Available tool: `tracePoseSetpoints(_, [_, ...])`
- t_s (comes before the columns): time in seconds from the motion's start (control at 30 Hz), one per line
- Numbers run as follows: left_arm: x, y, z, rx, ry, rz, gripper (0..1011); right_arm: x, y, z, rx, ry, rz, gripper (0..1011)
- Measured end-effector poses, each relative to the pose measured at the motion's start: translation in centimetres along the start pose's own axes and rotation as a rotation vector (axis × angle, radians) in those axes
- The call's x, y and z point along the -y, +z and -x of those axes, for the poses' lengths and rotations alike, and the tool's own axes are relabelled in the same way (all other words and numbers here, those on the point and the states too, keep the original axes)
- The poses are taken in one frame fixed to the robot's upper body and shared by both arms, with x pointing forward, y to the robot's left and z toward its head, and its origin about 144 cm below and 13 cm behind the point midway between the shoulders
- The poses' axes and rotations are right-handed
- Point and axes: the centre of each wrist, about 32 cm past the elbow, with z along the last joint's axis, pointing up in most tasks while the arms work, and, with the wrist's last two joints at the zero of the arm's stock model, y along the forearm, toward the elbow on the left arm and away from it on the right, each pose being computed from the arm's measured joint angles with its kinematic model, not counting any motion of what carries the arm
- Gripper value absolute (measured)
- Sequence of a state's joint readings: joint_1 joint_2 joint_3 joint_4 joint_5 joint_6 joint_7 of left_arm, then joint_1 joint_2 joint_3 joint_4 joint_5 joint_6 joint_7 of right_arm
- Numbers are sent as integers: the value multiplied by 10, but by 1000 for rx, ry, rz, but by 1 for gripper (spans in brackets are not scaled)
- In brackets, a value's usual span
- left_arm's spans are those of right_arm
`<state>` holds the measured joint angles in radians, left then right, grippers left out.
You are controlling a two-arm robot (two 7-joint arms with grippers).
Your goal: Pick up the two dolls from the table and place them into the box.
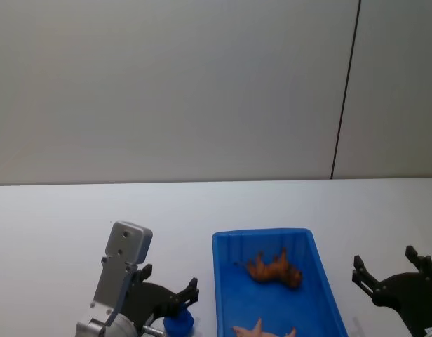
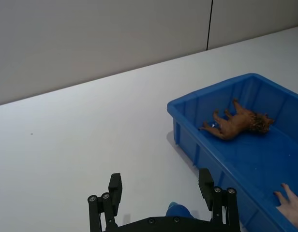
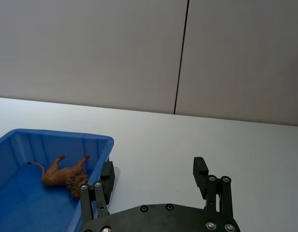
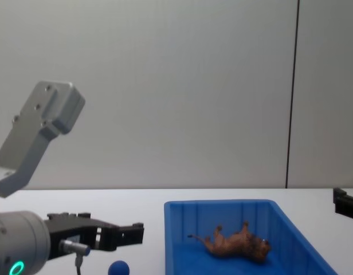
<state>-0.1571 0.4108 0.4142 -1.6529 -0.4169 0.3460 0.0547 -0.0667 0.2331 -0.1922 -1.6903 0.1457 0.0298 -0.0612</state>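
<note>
Brown toy animal (image 1: 274,269) already lying on its side in the blue box (image 1: 226,295), toward the far half, legs pointing at the far wall; one doll apparently delivered. Blue ball toy (image 1: 179,324) on the white tabletop (image 1: 62,225), near the front edge, just left of the box's left wall. Left gripper (image 1: 168,291) hanging over that ball, fingers spread wide with nothing between them, seemingly lined up to straddle the ball before closing. Whether touching the ball or above it: hard to tell from the head view. Right gripper (image 1: 391,270) parked off the box's right side, near the front right of the tabletop, fingers likewise spread and empty, kept clear of the box.

Chest view giving the side-on picture: ball (image 4: 118,268) sitting on the tabletop below the left gripper (image 4: 130,233), with a visible gap, so no grip yet. Left wrist view showing only the ball's top (image 2: 177,210), peeking up between the two fingers (image 2: 115,186), roughly centred, plus a pale, finger-like shape (image 2: 291,209) in the box's near end, matched by a pinkish, star-like thing at the head view's bottom edge (image 1: 261,331); identity unclear. Right wrist view showing the right gripper (image 3: 154,176) over bare tabletop, just beside the box wall (image 3: 67,140).
</note>
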Motion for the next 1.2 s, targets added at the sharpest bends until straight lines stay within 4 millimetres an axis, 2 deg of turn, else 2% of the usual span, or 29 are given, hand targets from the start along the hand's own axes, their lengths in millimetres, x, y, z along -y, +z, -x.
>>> tracePoseSetpoints(0.67, [4,-17,-3,-30,-44,-77,1002,0,0,0,0,0,0,1001])
tracePoseSetpoints(0.8, [6,-18,-3,-33,-60,-85,945,0,0,0,0,0,0,1001])
tracePoseSetpoints(0.93, [9,-21,-3,-34,-83,-99,816,0,0,0,0,0,0,1001])
tracePoseSetpoints(0.97, [10,-21,-3,-34,-86,-101,816,0,0,0,0,0,0,1001])
tracePoseSetpoints(1.03, [11,-22,-4,-35,-96,-107,731,0,0,0,0,0,0,1001])
tracePoseSetpoints(1.13, [13,-23,-4,-34,-105,-114,674,0,0,0,0,0,1,1001])
tracePoseSetpoints(1.2, [13,-24,-4,-34,-109,-116,588,0,0,0,0,0,0,1001])
